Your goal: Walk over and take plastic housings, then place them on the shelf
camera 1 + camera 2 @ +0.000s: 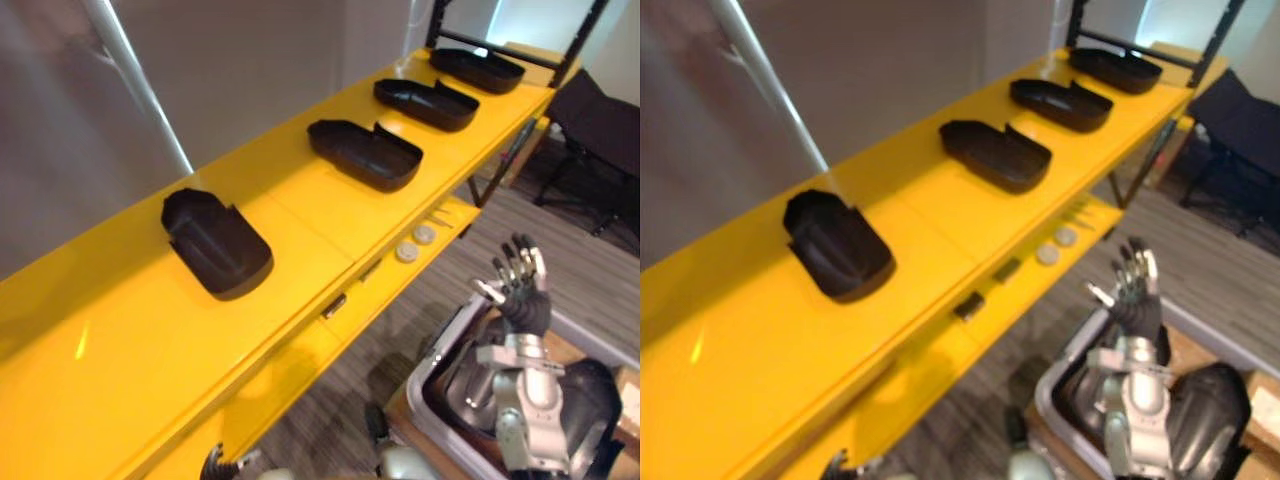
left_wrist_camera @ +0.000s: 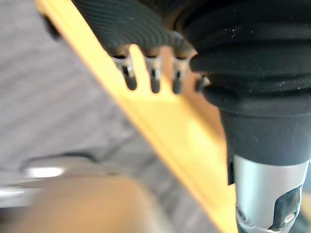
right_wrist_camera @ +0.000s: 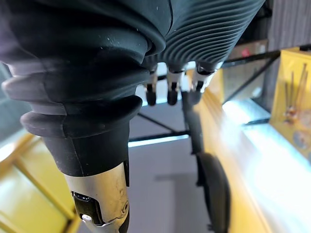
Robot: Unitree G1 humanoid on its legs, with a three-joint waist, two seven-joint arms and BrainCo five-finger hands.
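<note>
Head stereo pair: set high and tilted down, facing obliquely along the long glossy yellow shelf top [image 1: 290, 200], which runs from near left to far right. Range is middling, so the whole row of black moulded plastic housings [image 1: 365, 153] fits in.

Both eyes share the shelf, the housings, the grey striped carpet [image 1: 560, 240] and the raised right hand [image 1: 522, 295]. In the right eye view everything sits slightly further left.

Left wrist camera: very close behind the left hand [image 2: 126, 24], sighting along its fingers at the shelf's yellow edge, with carpet beyond.

Right wrist camera: equally close behind the right hand, about level with the shelf. It looks lengthwise along that same yellow surface, overlapping the head pair there.
</note>
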